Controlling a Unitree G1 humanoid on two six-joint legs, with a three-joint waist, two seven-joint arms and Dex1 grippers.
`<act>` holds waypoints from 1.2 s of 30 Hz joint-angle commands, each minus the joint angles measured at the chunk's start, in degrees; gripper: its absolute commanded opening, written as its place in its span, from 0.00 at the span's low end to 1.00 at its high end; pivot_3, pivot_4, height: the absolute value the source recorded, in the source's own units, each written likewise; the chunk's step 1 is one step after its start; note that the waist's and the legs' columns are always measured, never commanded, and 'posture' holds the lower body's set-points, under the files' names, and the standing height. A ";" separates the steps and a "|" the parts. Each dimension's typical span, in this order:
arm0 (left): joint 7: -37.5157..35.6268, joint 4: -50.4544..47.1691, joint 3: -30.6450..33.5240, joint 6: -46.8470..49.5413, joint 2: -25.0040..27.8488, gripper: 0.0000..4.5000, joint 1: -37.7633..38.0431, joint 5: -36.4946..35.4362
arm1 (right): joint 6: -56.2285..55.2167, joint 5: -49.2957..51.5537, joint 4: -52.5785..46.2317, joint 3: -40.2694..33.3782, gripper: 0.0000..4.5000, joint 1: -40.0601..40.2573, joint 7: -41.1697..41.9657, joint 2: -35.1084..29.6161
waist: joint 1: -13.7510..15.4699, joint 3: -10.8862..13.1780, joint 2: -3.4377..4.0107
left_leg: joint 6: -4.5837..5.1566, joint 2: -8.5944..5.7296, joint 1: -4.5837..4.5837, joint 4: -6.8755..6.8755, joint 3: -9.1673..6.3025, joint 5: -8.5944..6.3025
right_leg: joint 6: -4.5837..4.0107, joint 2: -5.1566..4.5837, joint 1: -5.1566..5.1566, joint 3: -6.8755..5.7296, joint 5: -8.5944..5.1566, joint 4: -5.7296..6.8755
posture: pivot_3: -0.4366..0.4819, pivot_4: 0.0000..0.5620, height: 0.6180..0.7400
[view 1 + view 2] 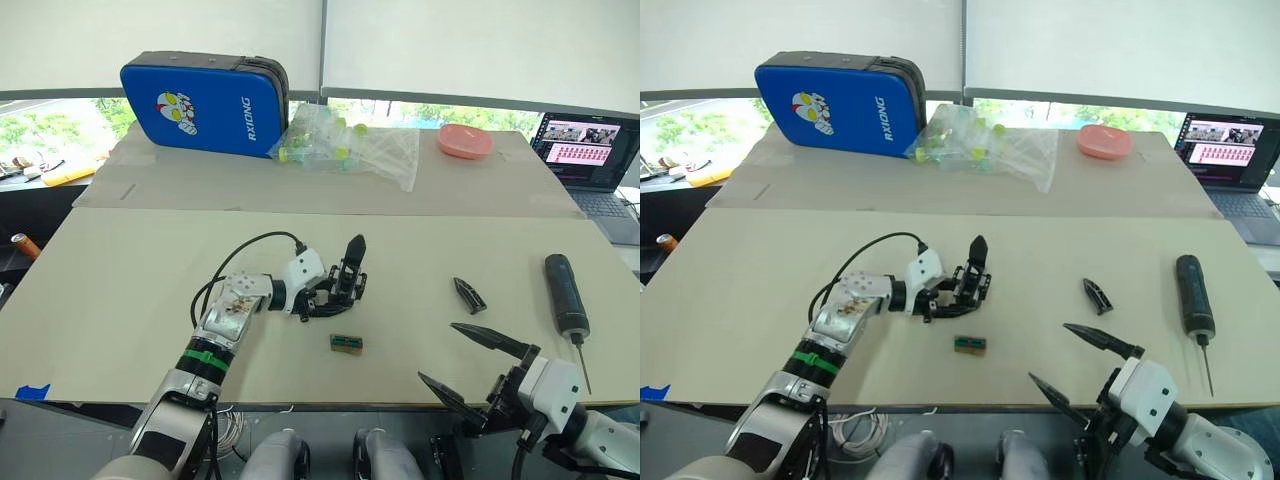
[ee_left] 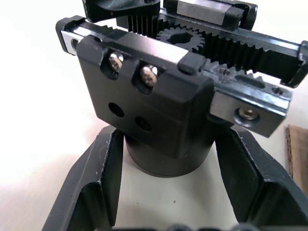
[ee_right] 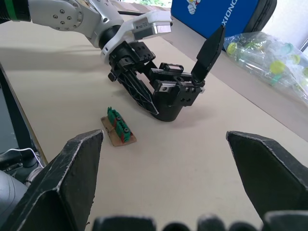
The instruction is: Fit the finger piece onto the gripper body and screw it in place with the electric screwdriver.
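Near the middle of the pale cardboard-covered surface (image 1: 120, 290), toward its front edge: the small chunky black gripper body (image 1: 343, 283), one pointed finger up, rack and gear exposed, two screw holes bare on its free carriage. Pinched at its round base by the left pincer (image 1: 322, 297), probably to steady it upright with the vacant mount facing the other arm. Just in front, toward the front edge, a tiny green-and-brown rectangular block (image 1: 346, 343), untouched.

Further toward the right edge, the small black pointed wedge of a finger piece (image 1: 468, 294), flat on the surface and apart from everything; fitting not yet begun. Beyond it, near the right edge, the thick black cylindrical electric screwdriver (image 1: 566, 295), bit toward the front edge, within reach for later.

Right pincer (image 1: 467, 364) spread wide and empty over the front edge, nearest the finger piece, seemingly poised to fetch it.

At the far edge: a blue zipped case (image 1: 200, 103), shut, contents hidden; a clear plastic bag (image 1: 350, 148) of small tubes with yellow-green caps; a pink lidded dish (image 1: 465, 141).
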 commanded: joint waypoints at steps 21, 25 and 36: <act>2.11 -4.88 -1.99 -0.32 2.32 0.99 4.17 -3.05 | -1.33 0.33 -1.39 -0.83 1.00 -0.39 -0.92 0.90 | 0.01 -0.01 0.02 | -0.05 0.01 0.06 -0.01 0.00 0.01 | -0.10 0.00 0.03 0.01 0.06 0.00 | 0.48 0.27 1.00; -0.33 -5.34 0.05 -0.90 5.23 0.99 4.99 -5.20 | -0.64 2.96 -2.24 -3.58 1.00 1.76 -0.88 1.09 | -0.01 -0.02 0.04 | -0.06 0.01 0.06 -0.01 0.00 0.00 | -0.10 0.00 0.03 0.02 0.06 0.00 | 0.48 0.27 1.00; -22.38 5.36 9.17 -5.32 20.39 0.99 2.11 -16.89 | -4.07 2.65 0.87 -15.12 1.00 13.93 -3.19 7.62 | 0.05 -0.01 0.15 | -0.18 0.04 0.10 -0.07 0.00 -0.05 | -0.30 0.01 -0.17 0.02 -0.21 0.02 | 0.48 0.27 1.00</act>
